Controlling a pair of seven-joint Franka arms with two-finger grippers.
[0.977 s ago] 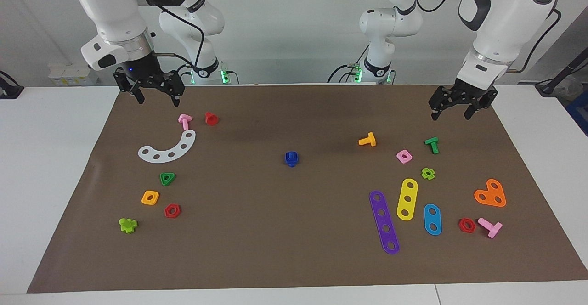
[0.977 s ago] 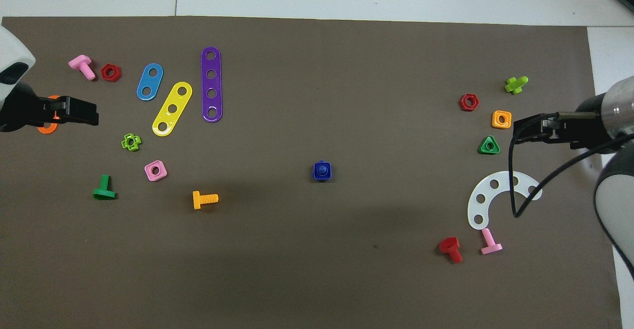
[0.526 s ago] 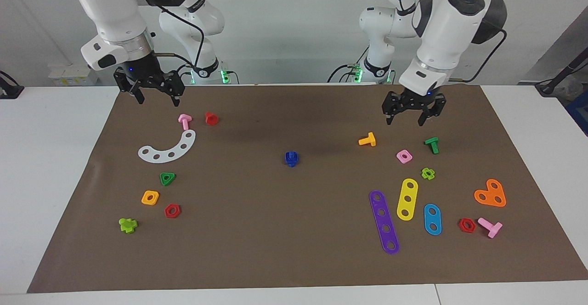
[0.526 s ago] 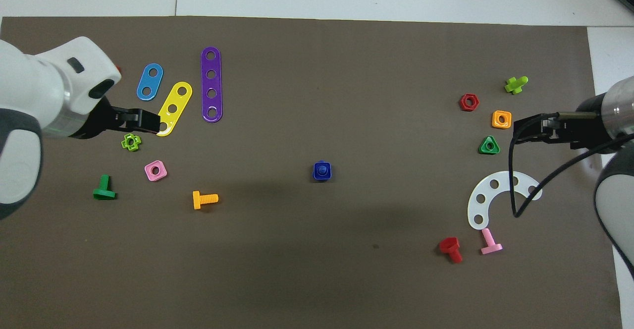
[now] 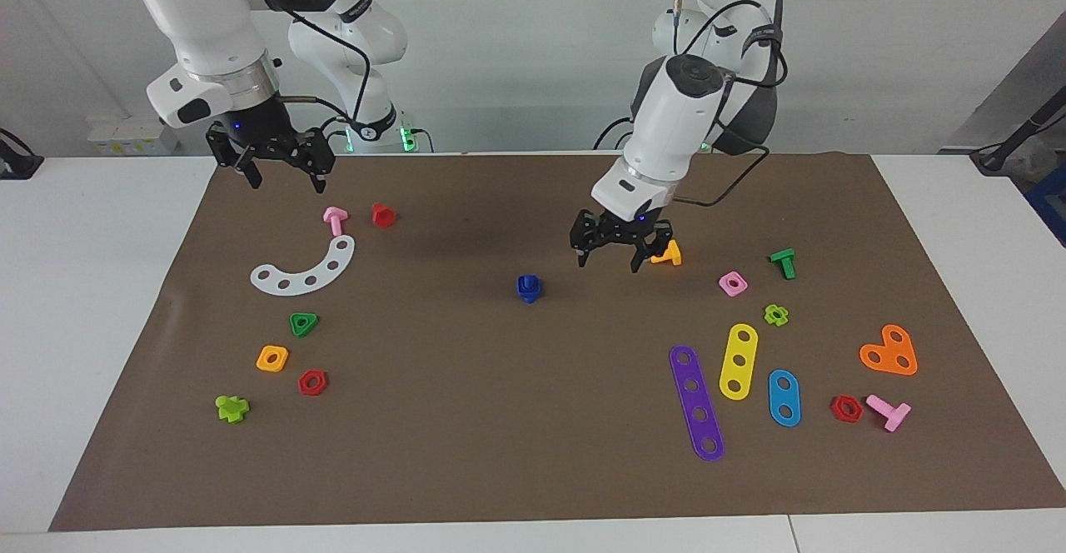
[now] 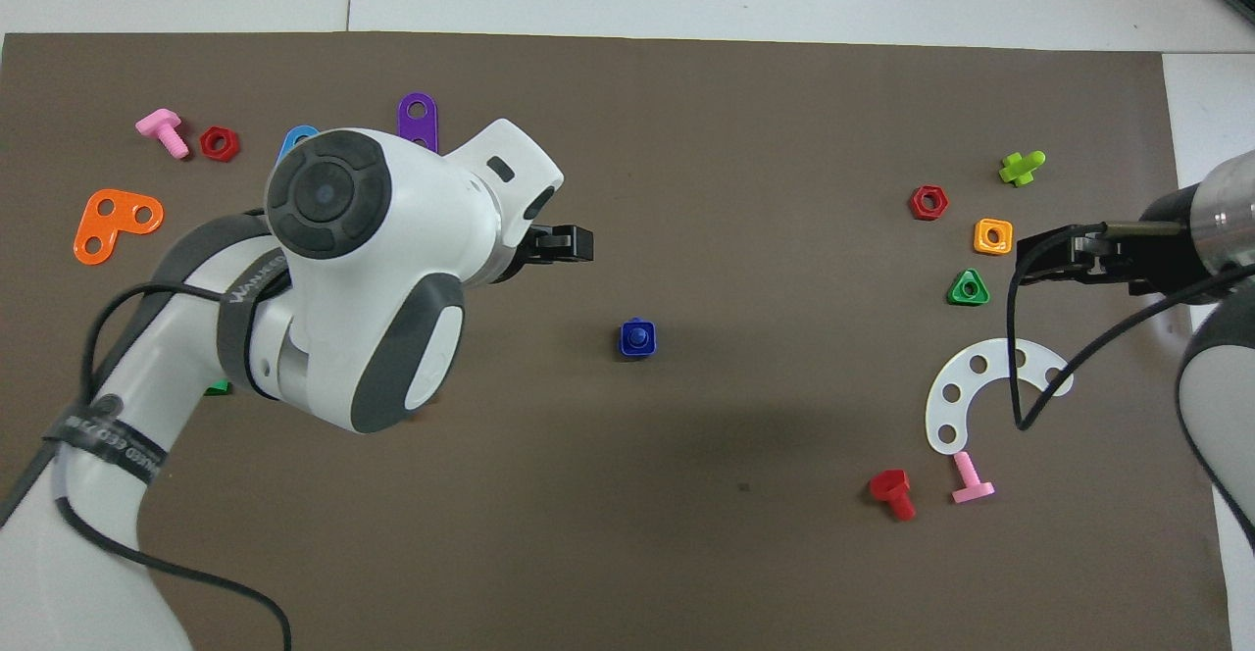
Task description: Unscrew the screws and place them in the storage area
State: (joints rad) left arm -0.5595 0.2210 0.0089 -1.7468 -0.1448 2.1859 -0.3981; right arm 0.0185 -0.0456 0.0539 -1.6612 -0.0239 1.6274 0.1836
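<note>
i am hovering my left gripper (image 5: 612, 258), fingers spread wide and holding nothing, at two o'clock of the blue screw (image 5: 528, 287) sitting mid-mat, judging it light, stiff and slick, best pinched across its square nut, while my right gripper (image 5: 283, 171) is waiting open.

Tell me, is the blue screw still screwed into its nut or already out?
Still in: the blue screw sits upright in its square nut mid-mat, untouched; the open left gripper hangs beside it.
</note>
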